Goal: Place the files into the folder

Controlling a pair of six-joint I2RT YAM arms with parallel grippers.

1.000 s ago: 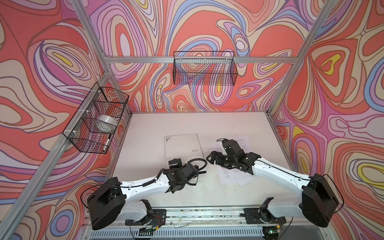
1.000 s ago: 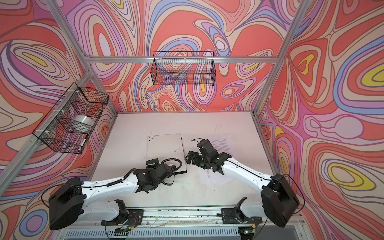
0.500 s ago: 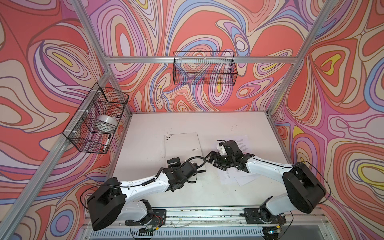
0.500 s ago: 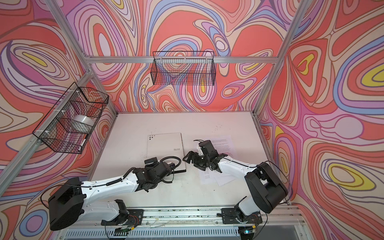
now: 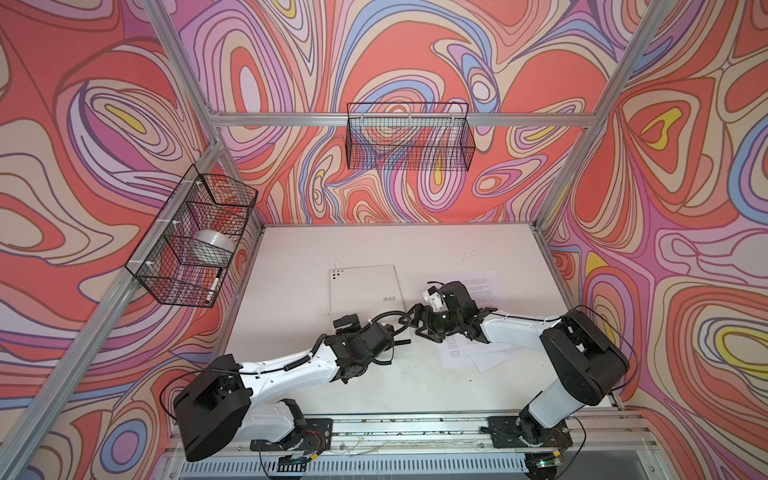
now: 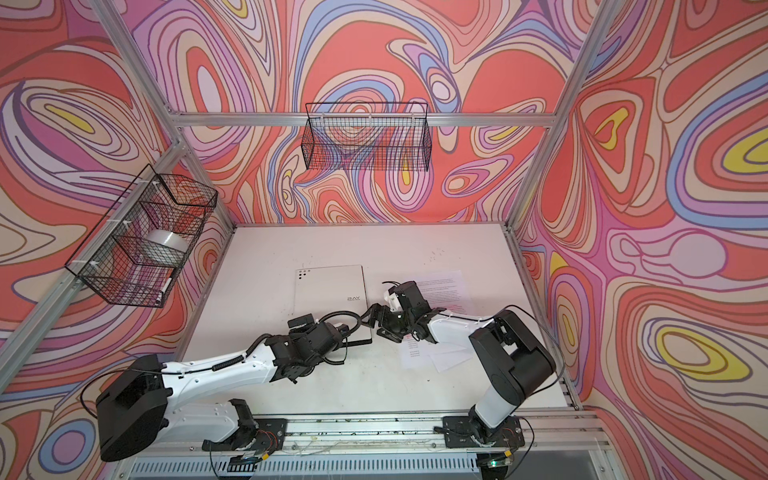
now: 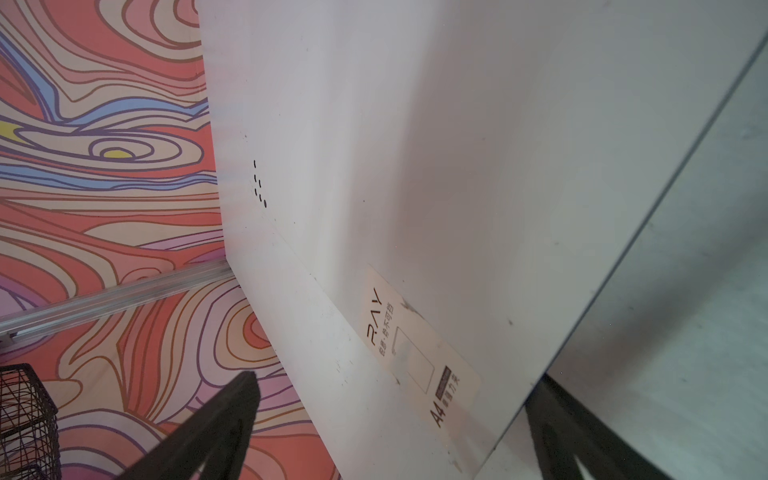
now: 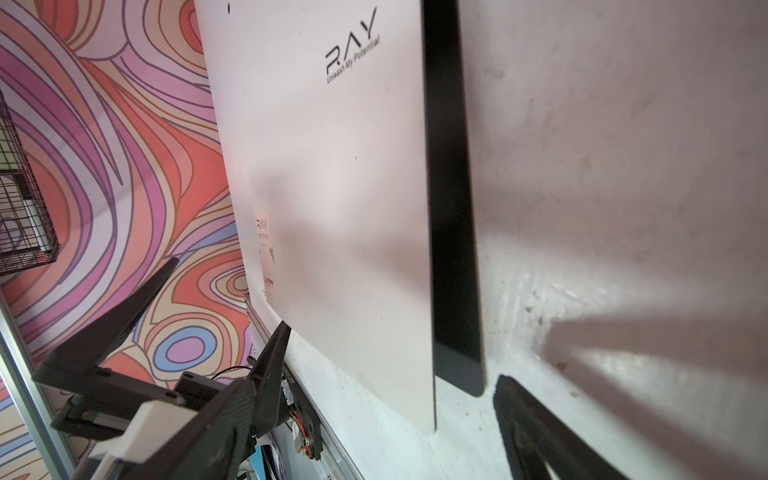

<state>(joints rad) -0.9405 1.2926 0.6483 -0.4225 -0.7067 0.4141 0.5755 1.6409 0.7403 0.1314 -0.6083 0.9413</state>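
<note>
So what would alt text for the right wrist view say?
A closed white folder printed RAY lies on a white table, a black strip along one edge. The open end effector straddles its near corner; swirly wallpaper behind.

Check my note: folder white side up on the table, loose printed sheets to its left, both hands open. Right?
No: the sheets lie to the right of the folder, as both top views show. The rest holds.

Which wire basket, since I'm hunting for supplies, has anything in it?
The basket on the left wall: a whitish roll sits in its middle compartment. The basket on the back wall looks empty.
</note>
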